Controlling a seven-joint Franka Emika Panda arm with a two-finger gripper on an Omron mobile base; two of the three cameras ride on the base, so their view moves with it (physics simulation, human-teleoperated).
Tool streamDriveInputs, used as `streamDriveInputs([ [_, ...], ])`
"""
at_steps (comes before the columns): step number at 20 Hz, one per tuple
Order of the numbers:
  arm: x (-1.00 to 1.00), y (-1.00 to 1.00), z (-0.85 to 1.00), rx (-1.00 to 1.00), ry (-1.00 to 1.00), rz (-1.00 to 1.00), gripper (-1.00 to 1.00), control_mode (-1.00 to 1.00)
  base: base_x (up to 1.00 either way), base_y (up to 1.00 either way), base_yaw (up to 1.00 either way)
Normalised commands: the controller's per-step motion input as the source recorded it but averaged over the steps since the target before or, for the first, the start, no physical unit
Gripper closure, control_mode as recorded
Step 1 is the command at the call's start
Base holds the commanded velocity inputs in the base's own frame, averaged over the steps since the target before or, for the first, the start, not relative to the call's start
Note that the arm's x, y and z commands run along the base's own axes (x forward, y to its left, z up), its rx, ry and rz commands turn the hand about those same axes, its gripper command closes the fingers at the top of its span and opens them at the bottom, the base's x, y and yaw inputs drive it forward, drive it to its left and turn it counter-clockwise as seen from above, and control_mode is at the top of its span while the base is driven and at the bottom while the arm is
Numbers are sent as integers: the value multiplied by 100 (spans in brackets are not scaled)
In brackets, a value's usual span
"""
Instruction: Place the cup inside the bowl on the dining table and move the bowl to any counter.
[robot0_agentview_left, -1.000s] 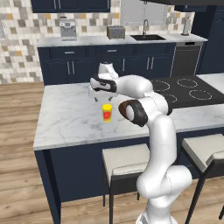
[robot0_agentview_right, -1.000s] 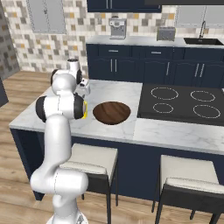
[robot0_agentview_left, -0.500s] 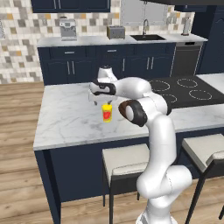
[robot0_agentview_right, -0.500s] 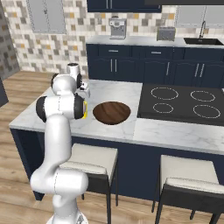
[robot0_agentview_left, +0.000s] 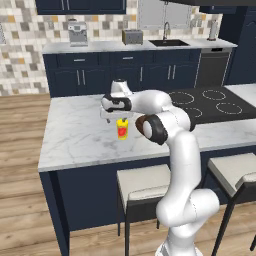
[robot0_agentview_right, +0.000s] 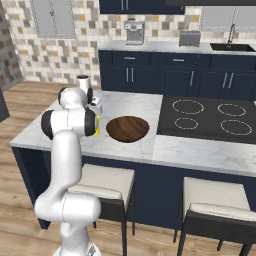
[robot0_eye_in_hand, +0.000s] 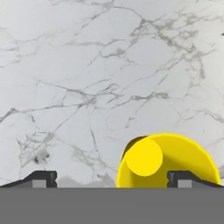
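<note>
The yellow cup (robot0_agentview_left: 122, 129) with its red mark stands upright on the marble dining table (robot0_agentview_left: 75, 135). My gripper (robot0_agentview_left: 117, 118) hangs open just above it, pointing down. In the hand view the cup (robot0_eye_in_hand: 168, 162) is seen from above at the lower right. It sits off-centre in the open gripper (robot0_eye_in_hand: 113, 178), with the right fingertip (robot0_eye_in_hand: 183, 177) over its rim. The dark wooden bowl (robot0_agentview_right: 127, 128) lies empty on the dining table (robot0_agentview_right: 135, 102), to the right of the gripper (robot0_agentview_right: 95, 105) and beside the arm's elbow.
A black cooktop (robot0_agentview_left: 205, 102) takes up the island's right end. Stools (robot0_agentview_left: 145, 182) stand along its near side. The counter (robot0_agentview_left: 100, 46) along the back wall carries a coffee machine (robot0_agentview_left: 77, 32), a toaster (robot0_agentview_left: 131, 36) and a sink (robot0_agentview_left: 167, 42).
The hand has come down a little and now hangs close over the cup. Cup and bowl have not moved, and the jaws stay open.
</note>
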Motion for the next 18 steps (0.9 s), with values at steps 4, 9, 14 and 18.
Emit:
streamDriveInputs([
  [4,0,4,-10,0,0,0,-100,-100,0,0,0],
  [9,0,1,-8,0,0,0,-100,-100,0,0,0],
  [14,0,0,-11,0,0,0,-100,-100,0,0,0],
  [18,0,0,-16,0,0,0,-100,-100,0,0,0],
])
